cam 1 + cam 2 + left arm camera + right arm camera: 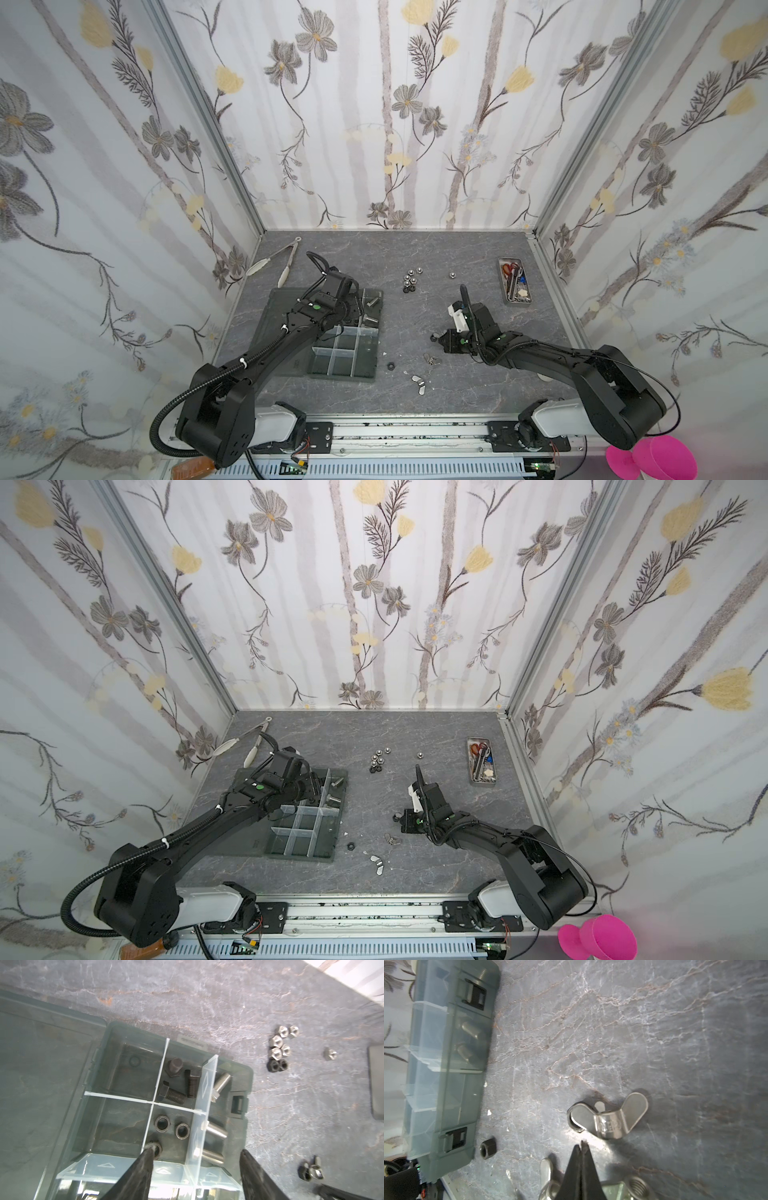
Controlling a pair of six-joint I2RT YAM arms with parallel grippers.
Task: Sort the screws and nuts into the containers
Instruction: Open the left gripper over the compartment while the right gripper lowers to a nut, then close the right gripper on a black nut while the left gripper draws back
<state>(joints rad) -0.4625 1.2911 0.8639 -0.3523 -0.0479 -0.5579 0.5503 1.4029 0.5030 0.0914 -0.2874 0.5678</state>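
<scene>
nearest, low in the centre of both top views, two silver wing nuts (417,379) lie on the grey table (478,257). a black nut (390,366) sits just beside the near right corner of the organiser tray (340,376). right of centre, the right gripper (581,1144) is low over the table with its fingers pressed together; whether they pinch anything i cannot tell. just ahead of it a wing nut (608,1118) leans on a dark nut. left of centre, the left gripper (197,1149) hangs over the tray's far cells, jaws wide apart, holding nothing. under it three black nuts (162,1125) share one cell, three black screws (176,1084) fill the cell beyond, and silver screws (221,1082) lie in the cells along the tray's right edge. farther up the frame, loose silver and black nuts (410,280) cluster on the table.
</scene>
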